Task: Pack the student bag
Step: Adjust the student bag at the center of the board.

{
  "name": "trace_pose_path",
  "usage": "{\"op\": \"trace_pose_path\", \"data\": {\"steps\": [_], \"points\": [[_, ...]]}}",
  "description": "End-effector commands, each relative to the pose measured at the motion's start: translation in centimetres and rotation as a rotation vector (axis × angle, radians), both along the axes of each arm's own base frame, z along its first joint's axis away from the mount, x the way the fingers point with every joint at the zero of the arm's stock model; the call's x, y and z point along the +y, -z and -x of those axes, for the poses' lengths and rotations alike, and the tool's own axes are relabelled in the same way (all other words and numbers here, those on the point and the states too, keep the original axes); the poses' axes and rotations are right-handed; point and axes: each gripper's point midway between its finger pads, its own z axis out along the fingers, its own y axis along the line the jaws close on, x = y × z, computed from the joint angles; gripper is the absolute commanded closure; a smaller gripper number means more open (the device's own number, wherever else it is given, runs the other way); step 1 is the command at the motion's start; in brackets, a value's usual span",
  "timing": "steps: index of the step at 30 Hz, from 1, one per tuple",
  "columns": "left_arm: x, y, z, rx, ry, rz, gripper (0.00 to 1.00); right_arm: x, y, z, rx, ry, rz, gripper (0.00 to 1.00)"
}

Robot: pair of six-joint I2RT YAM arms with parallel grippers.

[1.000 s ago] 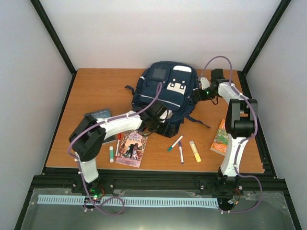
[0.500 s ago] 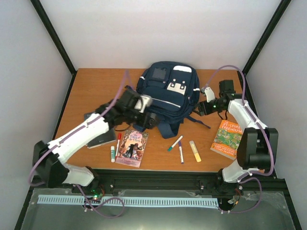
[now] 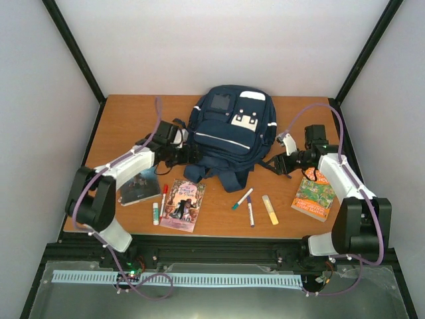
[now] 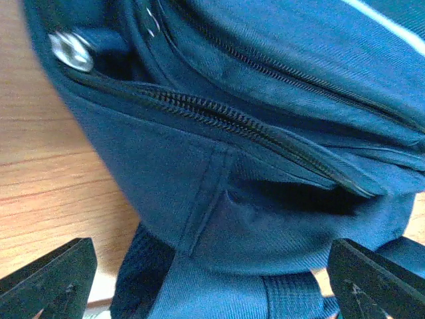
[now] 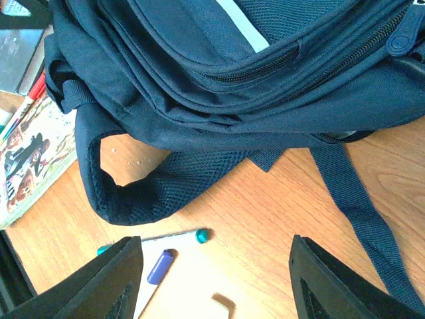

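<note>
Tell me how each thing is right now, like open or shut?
student bag, lying front up, zips look closed
left gripper, fingers open, at the bag
right gripper, fingers open, holding nothing
pink book, closed
green book, closed
dark book, closed
green marker, capped
purple marker, capped

The top external camera sat above and behind the 2 arm bases, looking down and forward over the whole table [image 3: 126, 126]. The left wrist camera looked past the fingers of the left gripper [image 4: 214, 282], dark in its 2 lower corners, very near the side of the student bag [image 4: 199, 173], which nearly filled its view. The right wrist camera, behind the right gripper [image 5: 216, 279], stood farther back, catching the bag's lower edge, a strap [image 5: 146, 193] and 2 markers [image 5: 163, 264]. All 3 views shared the bag.
</note>
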Motion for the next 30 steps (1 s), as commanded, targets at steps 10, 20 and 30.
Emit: {"op": "trace_pose_path", "data": {"steps": [10,20,30], "points": [[-11.6,2.0,0.7,0.027,0.240,0.164,0.05,0.6,1.7,0.0,0.027,-0.045,-0.023,0.40],[-13.3,1.8,2.1,0.020,0.251,0.104,0.06,0.6,1.9,0.0,0.033,-0.048,-0.023,0.40],[-4.1,-5.0,5.2,-0.100,0.083,-0.141,0.00,1.0,-0.2,0.1,-0.043,-0.065,-0.044,0.41]]}}
